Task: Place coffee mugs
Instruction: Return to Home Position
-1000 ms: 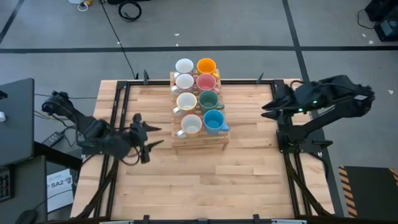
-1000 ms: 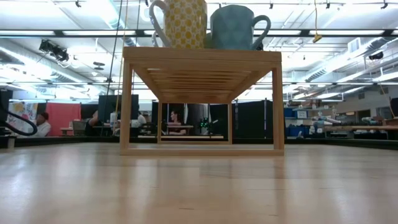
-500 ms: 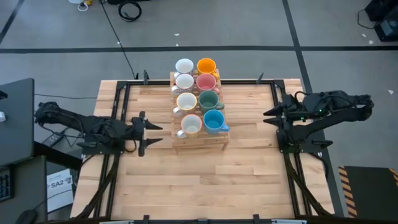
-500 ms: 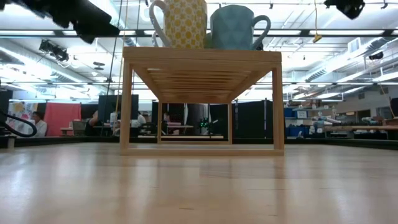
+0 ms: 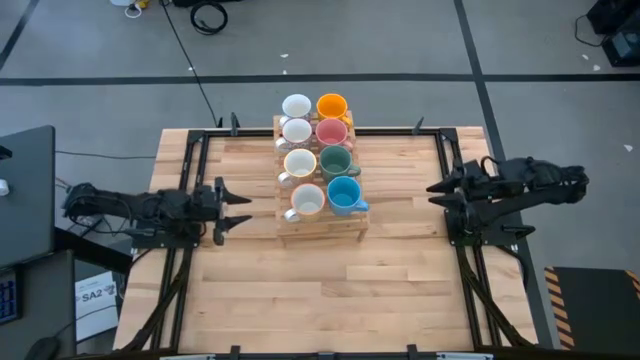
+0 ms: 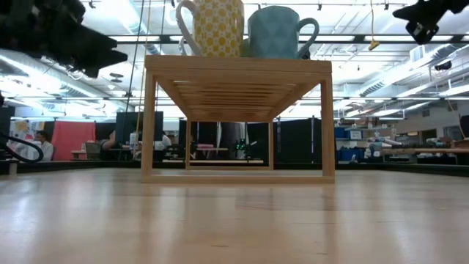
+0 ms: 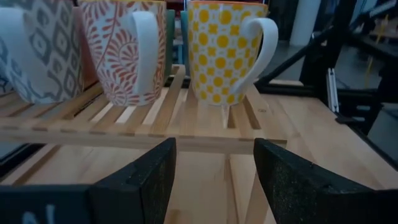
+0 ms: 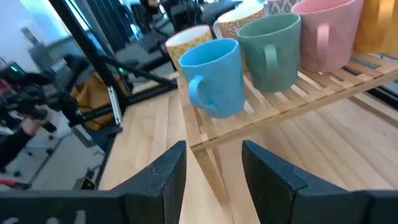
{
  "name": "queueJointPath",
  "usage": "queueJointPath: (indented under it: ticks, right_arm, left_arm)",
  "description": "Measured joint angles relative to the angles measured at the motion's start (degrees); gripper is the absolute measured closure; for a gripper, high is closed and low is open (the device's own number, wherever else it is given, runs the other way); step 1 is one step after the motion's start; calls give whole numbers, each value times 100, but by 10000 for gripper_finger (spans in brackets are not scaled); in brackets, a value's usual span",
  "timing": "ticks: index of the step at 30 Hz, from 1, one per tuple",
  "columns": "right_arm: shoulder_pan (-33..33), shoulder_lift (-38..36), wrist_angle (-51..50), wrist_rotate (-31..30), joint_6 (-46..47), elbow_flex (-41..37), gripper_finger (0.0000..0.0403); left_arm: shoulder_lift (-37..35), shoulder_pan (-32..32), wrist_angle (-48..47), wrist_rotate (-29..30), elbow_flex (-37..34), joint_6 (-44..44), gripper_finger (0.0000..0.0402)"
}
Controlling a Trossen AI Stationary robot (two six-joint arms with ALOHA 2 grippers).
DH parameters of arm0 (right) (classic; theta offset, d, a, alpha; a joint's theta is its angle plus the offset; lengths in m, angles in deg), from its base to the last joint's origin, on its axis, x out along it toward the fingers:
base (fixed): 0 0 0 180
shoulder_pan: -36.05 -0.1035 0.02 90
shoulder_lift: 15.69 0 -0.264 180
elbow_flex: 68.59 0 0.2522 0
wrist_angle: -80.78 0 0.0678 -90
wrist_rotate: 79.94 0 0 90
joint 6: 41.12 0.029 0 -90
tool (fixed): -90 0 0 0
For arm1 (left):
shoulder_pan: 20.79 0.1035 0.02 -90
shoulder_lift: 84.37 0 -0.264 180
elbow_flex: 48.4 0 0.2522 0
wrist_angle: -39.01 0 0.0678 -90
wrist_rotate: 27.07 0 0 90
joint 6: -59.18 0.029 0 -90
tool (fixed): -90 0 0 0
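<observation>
Eight coffee mugs stand upright in two rows on a slatted wooden rack [image 5: 320, 230] at the table's middle. One row is the orange [image 5: 332, 106], pink [image 5: 331, 132], dark green [image 5: 335, 160] and blue mug [image 5: 343, 194]. The other row holds white and cream mugs, the nearest [image 5: 307, 201] yellow-patterned [image 7: 227, 53]. My left gripper [image 5: 222, 200] is open, left of the rack, pointing at it [image 7: 214, 177]. My right gripper [image 5: 440, 190] is open near the table's right edge, facing the blue mug [image 8: 214, 74]. Neither touches anything.
The rack's legs stand on the wooden table [image 5: 320, 300], with bare wood on its near side and on both sides. Black frame rails [image 5: 190, 180] run along the table's left and right edges. In the low view both arms show above, at the left [image 6: 58, 37] and right [image 6: 429, 15].
Both arms have folded down toward the table, coming into the low view from above. The left gripper has drawn back a little toward the table's left edge and levelled out. The right gripper has sunk near the right edge. The mugs have stayed put.
</observation>
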Motion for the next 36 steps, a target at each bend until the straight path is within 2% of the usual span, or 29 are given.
queueJointPath:
  ticks: [12, 19, 36]
  right_arm:
    - [-1, -1400, 481, 22, -19, -983, 241]
    - [-3, -1391, 673, 138, -84, -1210, 241]
    - [18, -1388, 3394, 155, -1023, -3012, 241]
  left_arm:
    - [-1225, 6, 446, -9, -970, 25, 178]
    - [-1296, 6, 489, 7, -979, 149, 178]
    - [-1296, 4, 454, 6, -983, 122, 178]
